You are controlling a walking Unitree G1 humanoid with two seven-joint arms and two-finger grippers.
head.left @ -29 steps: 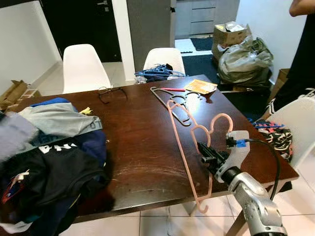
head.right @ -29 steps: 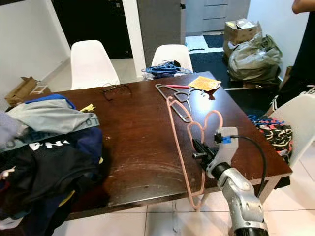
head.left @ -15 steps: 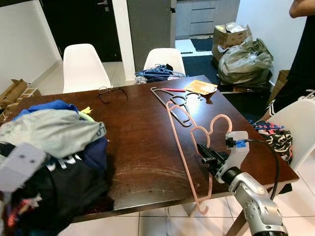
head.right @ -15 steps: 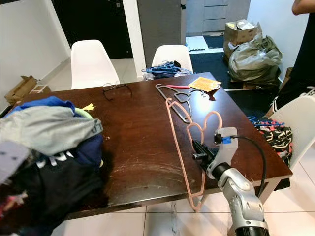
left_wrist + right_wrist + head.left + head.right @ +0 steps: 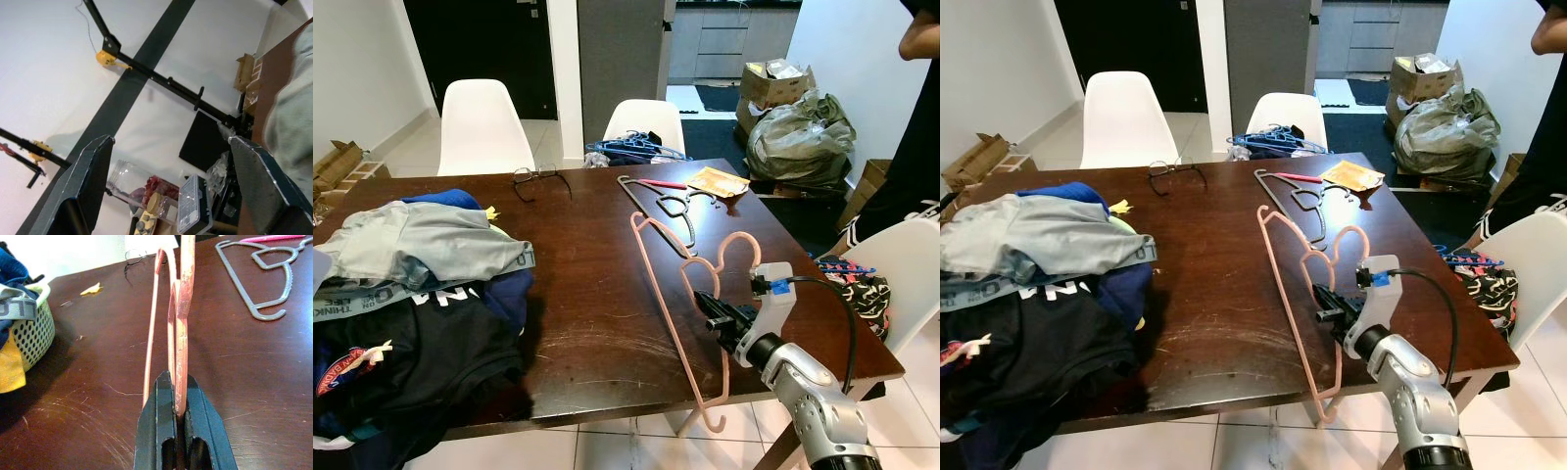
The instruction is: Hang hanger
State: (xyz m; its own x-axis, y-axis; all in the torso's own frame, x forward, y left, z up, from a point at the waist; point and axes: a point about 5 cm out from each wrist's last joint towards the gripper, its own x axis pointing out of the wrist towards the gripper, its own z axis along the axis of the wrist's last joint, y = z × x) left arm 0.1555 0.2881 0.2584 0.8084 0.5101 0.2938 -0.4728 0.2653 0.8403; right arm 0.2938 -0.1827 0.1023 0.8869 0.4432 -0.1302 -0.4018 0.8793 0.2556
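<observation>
My right gripper (image 5: 717, 316) is shut on a pink plastic hanger (image 5: 668, 291) above the right part of the dark wooden table (image 5: 592, 264). The hanger hangs tilted, one end (image 5: 715, 416) dipping below the table's front edge. In the right wrist view the black fingers (image 5: 159, 423) clamp the pink hanger (image 5: 180, 328) edge-on. A grey hanger (image 5: 671, 208) and a pink stick lie flat further back on the table. My left gripper (image 5: 166, 191) points up at a white wall, fingers (image 5: 85, 183) spread wide apart.
A heap of clothes (image 5: 406, 294) over a laundry basket (image 5: 34, 335) covers the table's left side. Glasses (image 5: 536, 178) lie at the back. White chairs (image 5: 481, 125) stand behind; one holds blue hangers (image 5: 631, 149). Another white chair (image 5: 901, 269) and a person (image 5: 915, 117) are at right.
The camera has lifted and shifted. The left arm, which blurred across the clothes heap earlier, has left the eye views. The pink hanger stays clamped in the right gripper.
</observation>
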